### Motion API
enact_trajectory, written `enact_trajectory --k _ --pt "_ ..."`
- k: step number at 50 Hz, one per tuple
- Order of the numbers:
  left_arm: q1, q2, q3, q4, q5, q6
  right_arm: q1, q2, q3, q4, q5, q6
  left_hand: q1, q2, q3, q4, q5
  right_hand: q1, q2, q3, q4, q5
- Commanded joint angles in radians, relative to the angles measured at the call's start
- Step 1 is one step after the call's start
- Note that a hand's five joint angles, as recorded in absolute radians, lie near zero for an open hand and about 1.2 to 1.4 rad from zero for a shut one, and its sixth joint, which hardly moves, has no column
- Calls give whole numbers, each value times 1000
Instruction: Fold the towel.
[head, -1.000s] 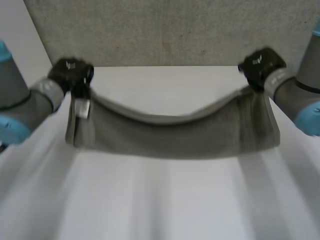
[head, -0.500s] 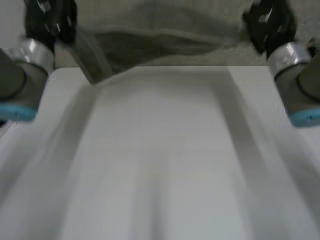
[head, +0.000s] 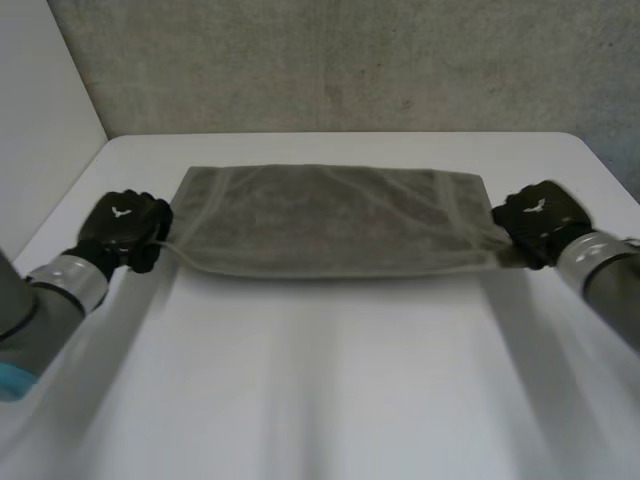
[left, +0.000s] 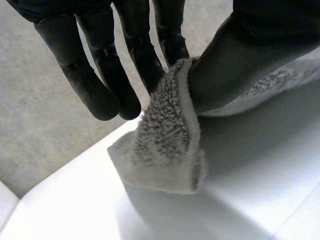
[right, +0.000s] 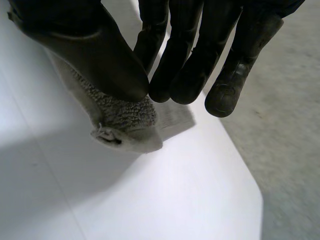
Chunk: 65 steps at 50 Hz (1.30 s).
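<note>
A grey towel (head: 330, 220) is being laid on the white table (head: 330, 380), folded into a wide band across the far half. My left hand (head: 122, 228) sits at its near left corner, and in the left wrist view the thumb and fingers (left: 145, 60) pinch that corner (left: 162, 145). My right hand (head: 537, 220) is at the near right corner. In the right wrist view its thumb and fingers (right: 185, 65) pinch the towel's corner (right: 125, 125) just above the table.
A grey carpeted floor (head: 350, 60) lies beyond the table's far edge. A white wall (head: 40, 110) stands at the left. The table's right edge (right: 240, 165) runs close beside my right hand.
Both hands held the towel hanging in the air, swung it up and away, and are now laying it on the table, coming down with its near corners.
</note>
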Motion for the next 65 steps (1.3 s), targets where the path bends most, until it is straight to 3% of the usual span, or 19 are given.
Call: enact_trajectory --k 1,7,10,15,18,19,20,23,25,30,31,32,33,34,35,36,43,50,65 --pt "93 265 -132 -111 78 -10 -90 -237 65 172 -38 76 -29 -104 -155 -125 -243 84 74 59 58 58" --pt "189 496 -241 -206 199 -11 -210 -377 79 378 -182 73 -29 -104 -155 -125 -243 84 74 59 58 58" --pt "216 543 -263 -217 257 -13 -242 -388 73 409 -262 58 -29 -104 -155 -125 -243 84 74 59 58 58" --pt "207 542 -255 -209 274 -16 -246 -340 50 378 -325 30 -29 -104 -155 -125 -243 84 74 59 58 58" --pt "159 436 -195 -157 271 -25 -221 -204 -13 317 -310 33 -29 -104 -155 -125 -243 84 74 59 58 58" --pt "103 336 -130 -118 264 -39 -221 -203 -13 317 -310 33 -29 -104 -155 -125 -243 84 74 59 58 58" --pt "63 256 -71 -95 247 -56 -200 -112 -75 280 -267 38 -29 -104 -155 -125 -243 84 74 59 58 58" --pt "12 168 -5 -87 217 -74 -167 -41 -137 266 -216 39 -29 -104 -155 -125 -243 84 74 59 58 58" --pt "-39 7 132 -111 146 -79 -94 74 -240 264 -126 39 -29 -104 -155 -125 -243 84 74 59 58 58" --pt "-60 -125 277 -211 43 -76 -28 181 -297 255 -43 47 -29 -104 -155 -125 -243 84 74 59 58 58" --pt "-60 -125 277 -211 43 -76 -17 183 -285 254 -35 62 -29 -104 -155 -125 -243 -179 -189 -205 -205 -206" --pt "-63 -142 299 -234 20 -76 -17 183 -285 254 -35 62 -29 -104 -155 -125 -243 -182 -192 -208 -208 -208" --pt "-66 -150 305 -249 13 -76 -11 175 -263 252 -38 93 -29 -104 -155 -125 -243 -656 -666 -681 -682 -682" --pt "-67 -150 305 -249 13 -76 -11 175 -263 252 -38 93 -29 -104 -155 -125 -243 -660 -670 -686 -686 -687" --pt "-68 -150 306 -251 12 -76 -9 154 -227 251 -44 132 -29 -104 -155 -125 -243 -849 -859 -875 -875 -876" --pt "-67 -151 308 -249 6 -76 -11 113 -179 246 -60 166 -29 -104 -155 -125 -243 -895 -905 -921 -921 -921" --pt "-70 -159 329 -243 -2 -85 -25 -83 61 180 -187 228 -29 -104 -155 -125 -243 -960 -970 -986 -986 -986" --pt "-83 -164 343 -242 -3 -91 -31 -266 325 166 -201 271 -29 -104 -155 -125 -243 -983 -993 -1009 -1009 -1010" --pt "-102 -159 323 -242 -3 -91 -22 -297 585 -9 -201 265 -29 -104 -155 -125 -243 -983 -993 -1009 -1009 -1010"
